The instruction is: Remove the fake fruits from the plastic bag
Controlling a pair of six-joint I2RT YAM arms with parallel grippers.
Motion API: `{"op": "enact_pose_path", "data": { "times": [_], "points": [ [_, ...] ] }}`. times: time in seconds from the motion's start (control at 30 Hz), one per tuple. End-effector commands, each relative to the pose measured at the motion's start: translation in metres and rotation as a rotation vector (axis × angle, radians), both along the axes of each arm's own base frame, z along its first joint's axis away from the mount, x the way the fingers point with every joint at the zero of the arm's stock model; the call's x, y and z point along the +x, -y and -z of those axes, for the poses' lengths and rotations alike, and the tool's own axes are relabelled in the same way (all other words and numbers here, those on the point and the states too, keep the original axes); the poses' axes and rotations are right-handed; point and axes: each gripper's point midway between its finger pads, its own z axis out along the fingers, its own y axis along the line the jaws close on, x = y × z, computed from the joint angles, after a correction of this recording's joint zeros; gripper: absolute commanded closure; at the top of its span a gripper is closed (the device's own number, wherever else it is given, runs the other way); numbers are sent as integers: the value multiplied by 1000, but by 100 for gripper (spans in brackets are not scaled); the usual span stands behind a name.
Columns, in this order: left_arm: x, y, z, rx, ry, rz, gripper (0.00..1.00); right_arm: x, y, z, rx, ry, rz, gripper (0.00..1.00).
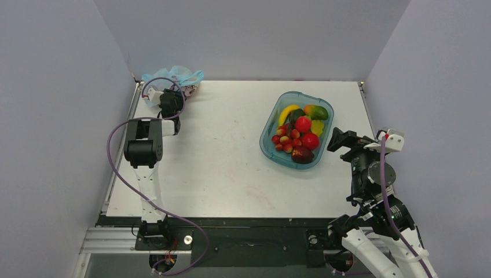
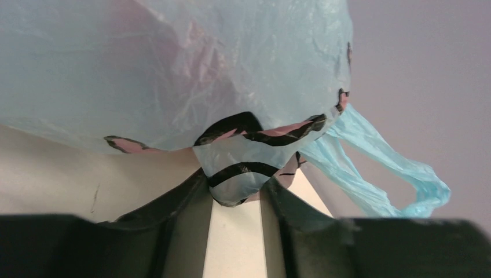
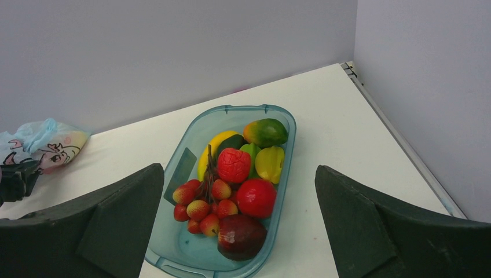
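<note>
The light-blue plastic bag (image 1: 173, 76) lies crumpled at the table's back left corner. It fills the top of the left wrist view (image 2: 173, 69) and shows at the left of the right wrist view (image 3: 43, 145). My left gripper (image 1: 169, 95) is at the bag. Its jaws stand partly open, with a printed bottom corner of the bag hanging between the fingertips (image 2: 234, 188). A loop handle (image 2: 399, 174) trails to the right. Any fruit inside the bag is hidden. My right gripper (image 1: 339, 141) is wide open and empty, beside the tub (image 3: 237, 169).
A teal transparent tub (image 1: 266, 147) stands at the right middle of the table, with its rim in the right wrist view (image 3: 289, 150). It holds a strawberry cluster (image 3: 202, 202), a mango (image 3: 266, 131), red fruits and yellow fruits. Grey walls enclose the table on three sides.
</note>
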Motion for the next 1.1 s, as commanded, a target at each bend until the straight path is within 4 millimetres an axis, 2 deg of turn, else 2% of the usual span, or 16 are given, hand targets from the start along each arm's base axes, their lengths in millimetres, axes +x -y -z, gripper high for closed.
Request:
{"op": "enact_pose_path", "data": {
  "times": [0.0,0.03,0.07,0.23,0.27,0.3,0.37,0.47,0.5,0.6,0.63,0.83,0.87,0.9,0.97,1.07],
  "points": [
    [18,-17,-40,37,87,29,85,1,0,-9,2,12,3,1],
    [18,-19,-40,28,82,37,96,2,-1,-9,4,11,-1,1],
    [17,-19,-40,20,83,41,99,2,-1,-8,4,8,-1,1],
    [-5,-5,-51,6,73,119,100,7,-2,-3,18,-7,16,1],
    [-10,1,-65,2,84,148,100,10,-4,0,25,-24,19,1],
    [-20,6,-56,-13,44,170,100,12,-5,3,28,-32,18,1],
    [-41,24,-58,-46,13,243,100,16,-13,9,36,-53,-9,1],
    [-87,56,-51,-86,-72,363,100,17,-24,13,52,-63,-63,1],
    [-97,60,-48,-82,-96,384,100,18,-27,14,56,-67,-78,1],
    [-152,93,-37,-77,-195,514,100,18,-34,15,99,-72,-104,1],
    [-163,98,-36,-64,-209,540,100,19,-36,16,109,-78,-112,1],
    [-265,146,-21,-31,-331,753,100,17,-69,28,175,-129,-268,0],
    [-282,149,-21,-27,-337,768,100,17,-74,30,183,-137,-291,0],
    [-300,155,-10,-26,-365,789,100,18,-77,34,191,-149,-298,0],
    [-324,161,-25,-4,-325,806,100,20,-83,42,190,-173,-316,0],
    [-355,157,-17,13,-384,784,100,23,-85,57,172,-222,-309,0]
  ]
}}
